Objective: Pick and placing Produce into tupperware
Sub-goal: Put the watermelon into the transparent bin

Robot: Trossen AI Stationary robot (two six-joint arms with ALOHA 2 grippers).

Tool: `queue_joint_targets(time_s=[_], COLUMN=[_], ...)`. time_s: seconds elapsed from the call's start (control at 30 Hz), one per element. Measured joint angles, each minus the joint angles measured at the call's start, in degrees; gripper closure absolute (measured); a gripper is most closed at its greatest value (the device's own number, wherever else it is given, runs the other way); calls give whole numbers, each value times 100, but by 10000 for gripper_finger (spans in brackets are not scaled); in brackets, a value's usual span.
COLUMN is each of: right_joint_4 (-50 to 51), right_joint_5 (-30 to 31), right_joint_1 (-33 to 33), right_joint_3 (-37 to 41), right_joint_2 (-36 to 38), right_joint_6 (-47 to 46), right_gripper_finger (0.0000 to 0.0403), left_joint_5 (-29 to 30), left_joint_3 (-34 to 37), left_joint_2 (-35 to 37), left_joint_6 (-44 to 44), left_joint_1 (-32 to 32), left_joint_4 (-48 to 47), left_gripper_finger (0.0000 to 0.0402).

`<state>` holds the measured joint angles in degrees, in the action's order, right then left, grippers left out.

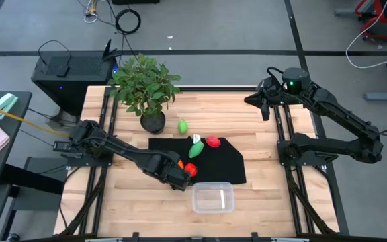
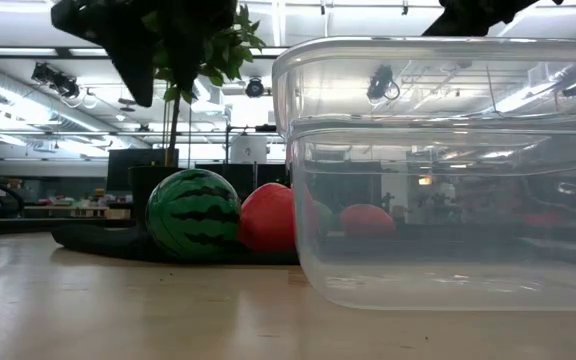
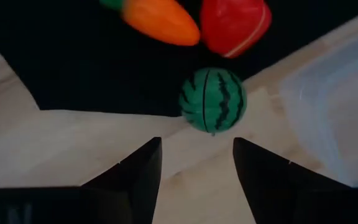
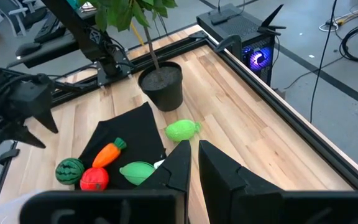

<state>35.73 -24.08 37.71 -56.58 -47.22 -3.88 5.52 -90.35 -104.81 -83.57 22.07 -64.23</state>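
Left gripper [image 3: 196,180] hangs over the wood with its fingers apart and nothing between them, pointed at the watermelon [image 3: 213,100] just ahead. That striped ball sits at the edge of the black mat [image 3: 73,62], close beside the red fruit [image 3: 235,25] and the carrot [image 3: 162,20], which lie on the mat. From above, the gripper [image 1: 178,181] is at the mat's [image 1: 224,165] near left corner, just left of the tub [image 1: 213,197], which stands empty on the table [image 1: 267,134] below the mat. Farther up the mat lie a green pod [image 1: 195,149] and another red piece [image 1: 213,141]; a light green fruit [image 1: 183,126] rests on bare wood near the plant [image 1: 144,87]. Right gripper [image 4: 191,163] waits high at the table's far right corner, fingers closed on nothing.
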Motion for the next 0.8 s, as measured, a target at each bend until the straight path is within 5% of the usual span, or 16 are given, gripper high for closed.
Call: queue_joint_targets(time_s=[0.33, 0.8], right_joint_4=[13, 122], right_joint_5=[0, 0], right_joint_1=[0, 0], right_joint_3=[0, 0], right_joint_2=[-2, -2], right_joint_6=[-2, -3], right_gripper_finger=[365, 365], left_joint_5=[157, 226], left_joint_3=[-2, 2], left_joint_2=[9, -252], left_joint_6=[920, 365], left_joint_1=[-49, -114], left_joint_4=[815, 835], left_gripper_finger=[209, 162])
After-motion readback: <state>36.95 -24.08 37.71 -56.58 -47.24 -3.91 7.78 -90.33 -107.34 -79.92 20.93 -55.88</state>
